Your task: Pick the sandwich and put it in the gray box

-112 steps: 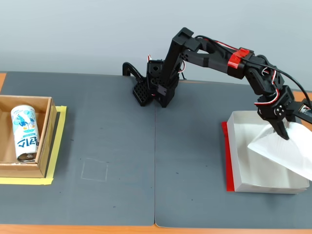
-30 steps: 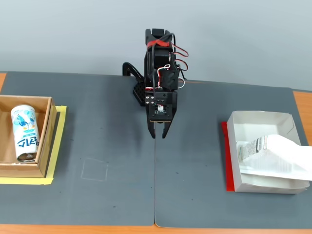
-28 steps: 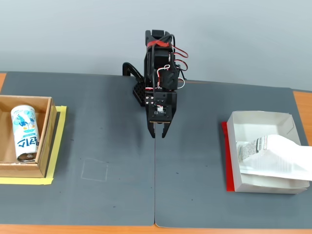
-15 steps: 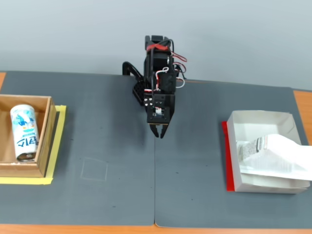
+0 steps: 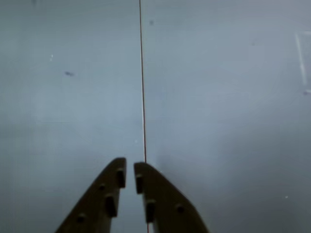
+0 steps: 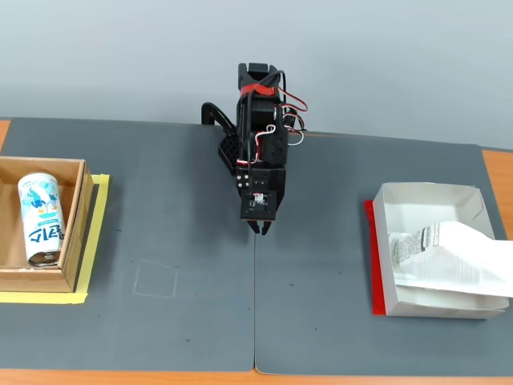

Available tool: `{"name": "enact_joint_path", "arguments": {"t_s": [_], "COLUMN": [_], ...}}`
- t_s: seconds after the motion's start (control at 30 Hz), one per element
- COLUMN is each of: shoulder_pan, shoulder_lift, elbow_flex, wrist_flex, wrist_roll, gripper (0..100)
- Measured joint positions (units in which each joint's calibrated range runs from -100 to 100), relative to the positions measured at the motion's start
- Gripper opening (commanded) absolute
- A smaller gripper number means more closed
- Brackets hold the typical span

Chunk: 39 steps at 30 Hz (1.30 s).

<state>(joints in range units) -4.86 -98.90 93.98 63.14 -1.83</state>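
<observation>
Nearest the wrist camera: two dark gripper [image 5: 129, 174] fingers rising from the bottom edge, tips nearly together with only a thin slit between them, nothing held. Beneath them, bare grey mat [image 5: 218, 97], split by a thin seam [image 5: 142, 77] running straight up the frame from the fingertips.

Across the fixed view, left to right:

At the far left, a brown cardboard box [image 6: 74, 233] sitting on a yellow sheet [image 6: 98, 241] that sticks out along its right and lower edges. Inside the box, a blue-and-white drink can [image 6: 40, 218] lying on its side, lengthwise up and down the frame.

To the right of the box, open grey mat with a faint square outline [image 6: 155, 280] marked on it.

Near the middle, the black arm [image 6: 258, 140] folded over itself, red tape and red and white wires on top, gripper [image 6: 261, 228] pointing down towards the seam between the two mat halves. Jaws closed or almost closed, empty, not touching any object.

At the right, well apart from the arm, the gray box [image 6: 383, 265], pale and low-walled, with a red strip [image 6: 371, 257] along its left side. Inside it, the sandwich [image 6: 453, 253], a white wedge-shaped package with its small printed label towards the left end and its right end reaching over the box's right wall.
</observation>
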Motion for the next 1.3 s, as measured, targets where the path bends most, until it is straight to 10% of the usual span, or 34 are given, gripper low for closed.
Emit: {"name": "enact_joint_path", "arguments": {"t_s": [1.3], "shoulder_pan": [0.00], "shoulder_lift": [-0.08], "elbow_flex": [1.80], "wrist_flex": [0.00], "wrist_roll": [0.00], "gripper": [2]}}
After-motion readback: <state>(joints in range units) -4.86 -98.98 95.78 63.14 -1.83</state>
